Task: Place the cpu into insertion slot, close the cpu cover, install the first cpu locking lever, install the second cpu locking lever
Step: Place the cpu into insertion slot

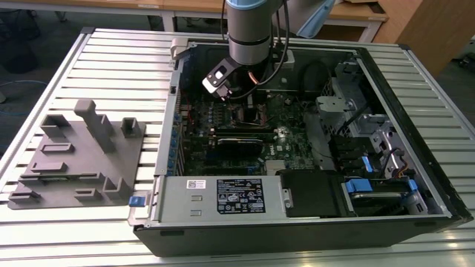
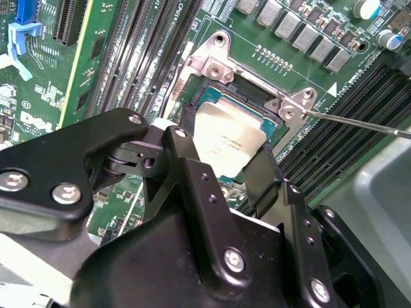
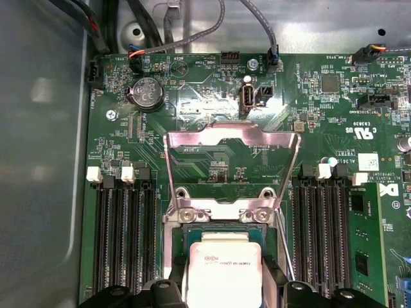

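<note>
step one being worked on: the cpu (image 3: 222,269) is being held at the insertion slot (image 3: 192,230)
the cpu is being gripped by two opposite edges between the part-open fingers of the gripper (image 2: 221,160), right over the slot; whether it is seated cannot be told. the cpu cover (image 3: 231,133) is standing open, hinged up from one edge of the slot, and a locking lever (image 2: 359,122) is lying unlatched beside the slot, so cover and both levers are judged as being left undone.

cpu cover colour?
The cpu cover is silvery bare metal, a windowed frame; it shows best in the first wrist view.
</note>
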Tool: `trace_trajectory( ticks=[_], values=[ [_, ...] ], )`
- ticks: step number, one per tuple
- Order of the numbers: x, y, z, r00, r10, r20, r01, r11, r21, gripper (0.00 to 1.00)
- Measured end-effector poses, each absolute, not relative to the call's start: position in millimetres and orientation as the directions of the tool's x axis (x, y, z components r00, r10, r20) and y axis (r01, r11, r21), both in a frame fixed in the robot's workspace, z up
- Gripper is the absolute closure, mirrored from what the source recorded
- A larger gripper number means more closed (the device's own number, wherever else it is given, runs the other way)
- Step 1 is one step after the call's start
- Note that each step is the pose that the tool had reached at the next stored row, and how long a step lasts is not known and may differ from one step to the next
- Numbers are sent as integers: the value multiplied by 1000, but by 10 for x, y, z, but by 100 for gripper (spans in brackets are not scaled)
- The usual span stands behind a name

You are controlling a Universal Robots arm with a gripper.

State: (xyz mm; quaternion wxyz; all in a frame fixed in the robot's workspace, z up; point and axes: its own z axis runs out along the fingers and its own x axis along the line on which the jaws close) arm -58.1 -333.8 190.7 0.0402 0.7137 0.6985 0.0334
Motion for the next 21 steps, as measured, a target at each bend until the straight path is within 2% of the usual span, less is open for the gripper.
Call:
trace_trajectory(
  ticks=[18, 19, 21],
  values=[
    [-578, -3335, 1886, 22, 1000, -7, 994, -21, 106, 45],
    [-579, -3336, 1887, 22, 1000, -7, 994, -21, 105, 40],
    [-580, -3337, 1890, 22, 1000, -8, 994, -21, 105, 40]
  ],
)
